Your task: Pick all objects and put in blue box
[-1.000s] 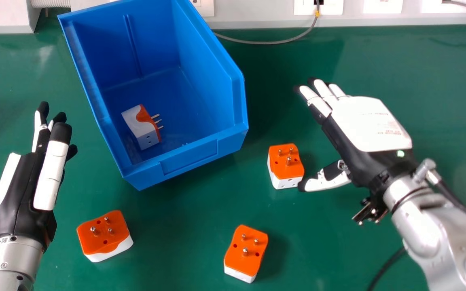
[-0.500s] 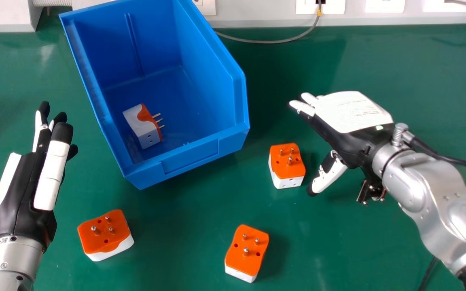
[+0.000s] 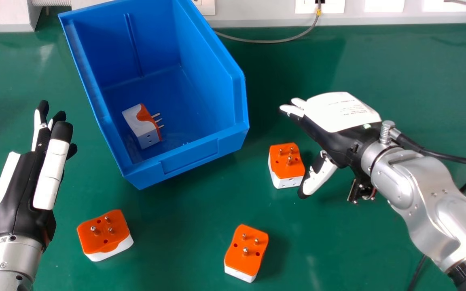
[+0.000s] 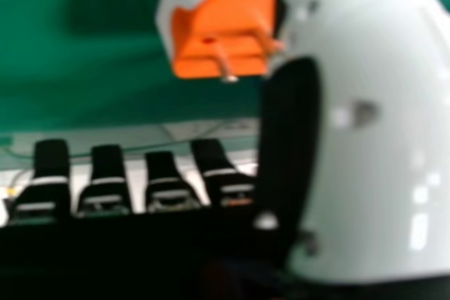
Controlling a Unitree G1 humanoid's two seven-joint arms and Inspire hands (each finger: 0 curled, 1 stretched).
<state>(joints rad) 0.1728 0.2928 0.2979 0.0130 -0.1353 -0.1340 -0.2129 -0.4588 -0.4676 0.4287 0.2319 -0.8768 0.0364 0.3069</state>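
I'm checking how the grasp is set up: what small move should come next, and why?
Probably ease the right hand slightly toward the head view's left, so the adapter by its thumb sits deeper between thumb and fingers. The hand is open and holds nothing, and that adapter lies outside the box.

Nothing I can actually read here, tbh. There's some tiny print (image 3: 348, 108) in a few short lines on the white back plate (image 3: 330, 117) of the right robot hand (image 3: 322, 131), but it's way too small to make out. Also a little dark printed patch (image 3: 1, 239) on the silver wrist (image 3: 12, 256) just below the left robot hand (image 3: 24, 190), same deal, can't tell what it says.
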